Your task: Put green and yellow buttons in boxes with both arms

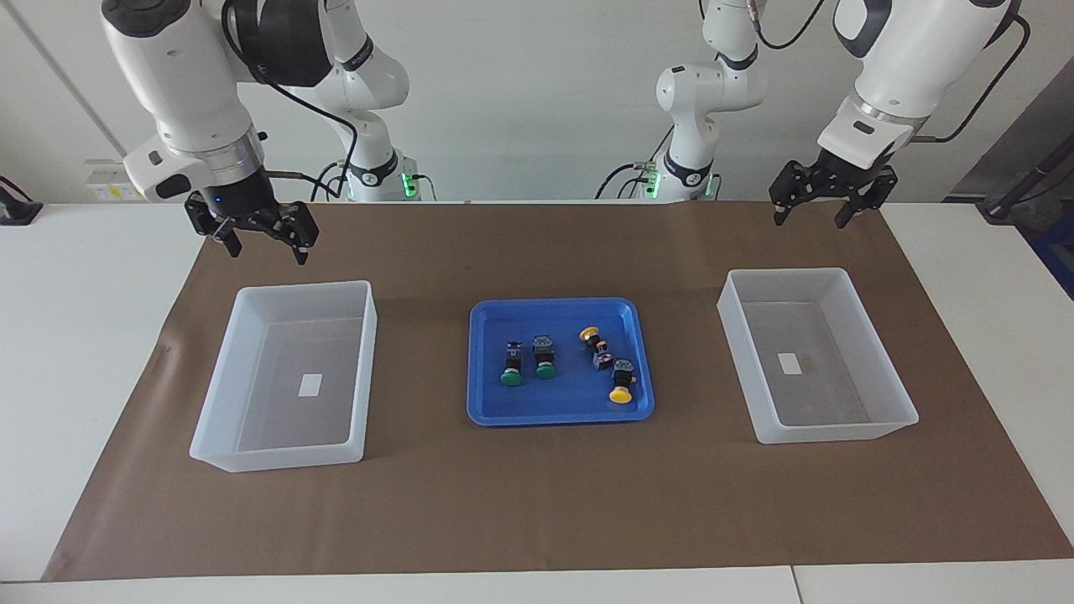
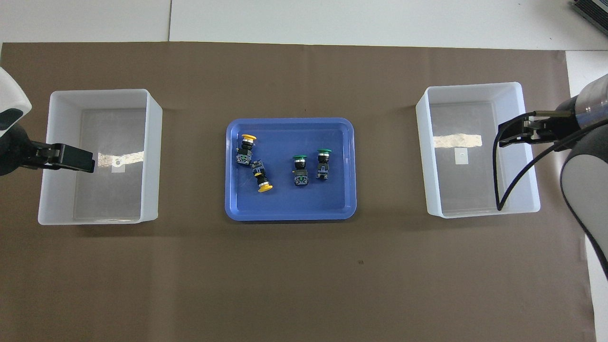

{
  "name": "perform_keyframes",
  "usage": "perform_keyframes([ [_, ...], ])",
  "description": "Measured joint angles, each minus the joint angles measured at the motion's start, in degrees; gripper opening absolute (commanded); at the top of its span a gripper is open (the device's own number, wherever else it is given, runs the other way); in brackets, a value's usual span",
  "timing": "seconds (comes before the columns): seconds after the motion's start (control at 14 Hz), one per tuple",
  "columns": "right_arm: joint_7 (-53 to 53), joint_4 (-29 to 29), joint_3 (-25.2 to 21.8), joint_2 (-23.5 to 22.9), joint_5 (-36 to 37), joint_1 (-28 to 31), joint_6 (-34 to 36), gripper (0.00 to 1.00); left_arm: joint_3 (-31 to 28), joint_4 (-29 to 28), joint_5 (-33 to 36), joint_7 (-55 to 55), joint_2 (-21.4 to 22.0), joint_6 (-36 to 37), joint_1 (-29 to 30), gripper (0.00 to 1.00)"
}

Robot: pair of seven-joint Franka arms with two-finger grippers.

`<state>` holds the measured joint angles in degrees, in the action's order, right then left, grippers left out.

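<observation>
Lying in the blue tray (image 1: 560, 414), 4 buttons (image 1: 545, 356) sit between both raised, released tools (image 1: 263, 239) (image 1: 812, 205).

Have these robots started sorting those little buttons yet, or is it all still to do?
Nothing is sorted yet. All four buttons, two green and two yellow, lie in the blue tray. Both boxes hold no buttons. The left gripper and right gripper hang open, holding nothing, so every pick remains.
</observation>
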<state>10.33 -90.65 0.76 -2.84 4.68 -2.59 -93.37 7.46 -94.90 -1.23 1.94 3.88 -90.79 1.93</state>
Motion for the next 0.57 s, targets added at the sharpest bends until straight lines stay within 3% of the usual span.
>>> perform_keyframes([
  [0.57, 0.06, -3.83, 0.23, 3.59, -2.03, -0.07, -0.15, 1.00, 0.13, -1.00, -0.02, -1.93, 0.11, -1.69, -0.04, 1.00],
])
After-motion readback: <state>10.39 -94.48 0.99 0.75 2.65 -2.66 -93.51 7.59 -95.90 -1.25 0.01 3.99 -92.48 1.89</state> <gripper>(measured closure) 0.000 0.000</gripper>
